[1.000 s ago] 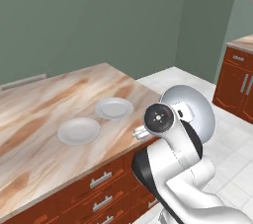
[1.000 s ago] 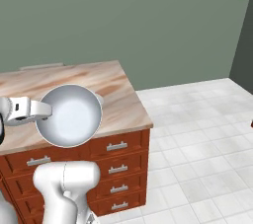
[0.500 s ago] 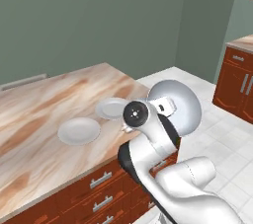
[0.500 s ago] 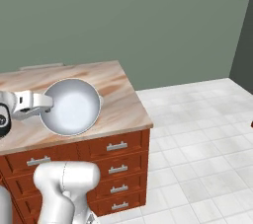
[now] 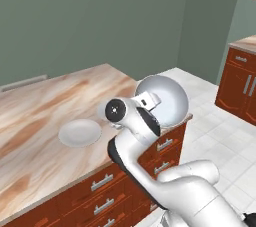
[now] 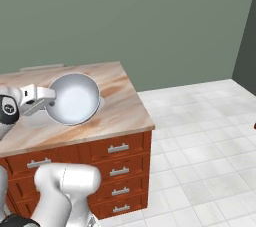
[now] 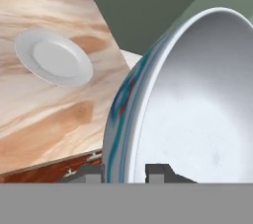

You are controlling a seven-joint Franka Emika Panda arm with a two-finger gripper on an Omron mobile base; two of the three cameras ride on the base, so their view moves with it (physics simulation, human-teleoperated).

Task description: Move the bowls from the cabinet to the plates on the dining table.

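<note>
Against the dining table (image 5: 35, 121), the arm has swung further inward over the last second: the held bowl (image 6: 74, 98), earlier out over the table's drawer-front edge in the right base view, now hangs above the marble top nearer its end corner, and in the left base view it has moved from beyond the table's end to cover part of that end's edge. The table itself, beige marble with brown veins on a red-brown base with grey-handled drawers, stands before a flat grey-green wall, with pale floor tiles beyond its end and more red-brown cabinets (image 5: 242, 86) past that floor. The bowl, pale inside and tipped on its side with the mouth facing sideways, is clamped by its rim in the gripper (image 7: 126, 173), one finger inside the wall and one outside. One plate (image 5: 80, 132) lies bare on the table top, beside the bowl and apart from it.
</note>
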